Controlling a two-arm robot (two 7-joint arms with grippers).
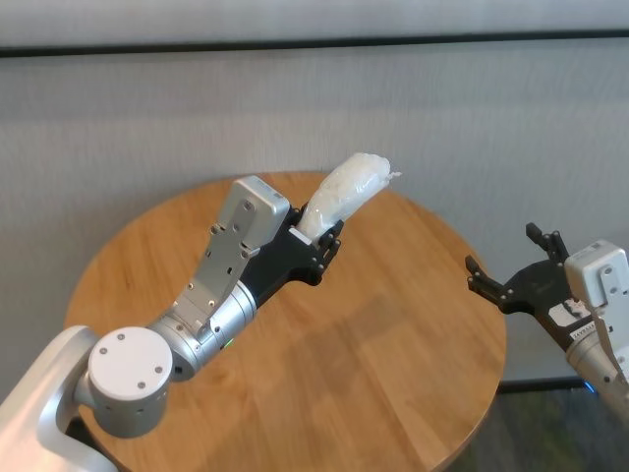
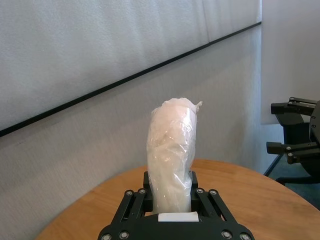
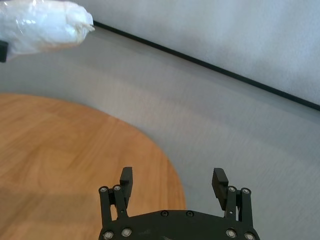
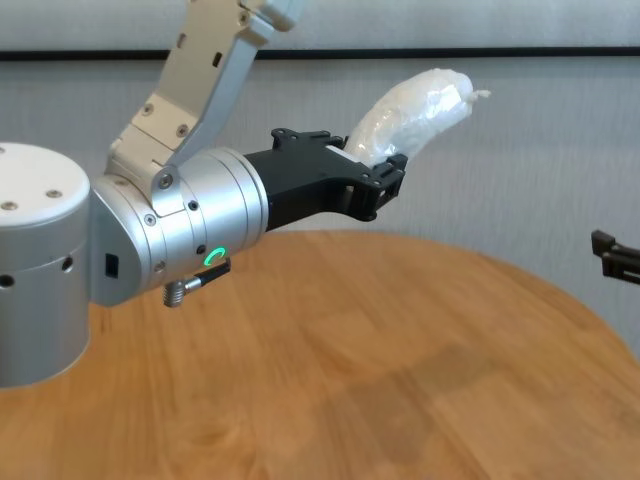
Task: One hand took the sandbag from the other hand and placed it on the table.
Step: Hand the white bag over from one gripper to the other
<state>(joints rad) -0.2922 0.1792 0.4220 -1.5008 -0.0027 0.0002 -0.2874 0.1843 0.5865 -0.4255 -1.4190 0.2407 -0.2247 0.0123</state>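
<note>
My left arm reached up and forward over the table's middle, silver wrist showing a green light, beige link above it. My left gripper (image 1: 316, 236) was raised off the surface, fingers (image 2: 134, 196) clamped on the base of the sandbag (image 1: 346, 193), which pointed toward the far right edge. My right gripper (image 1: 518, 270) hung off the right edge, fingers (image 3: 126, 178) spread wide, holding nothing, well apart from the left one.

Grey textured wall (image 1: 147, 108), black horizontal stripe (image 1: 295, 44) above.
</note>
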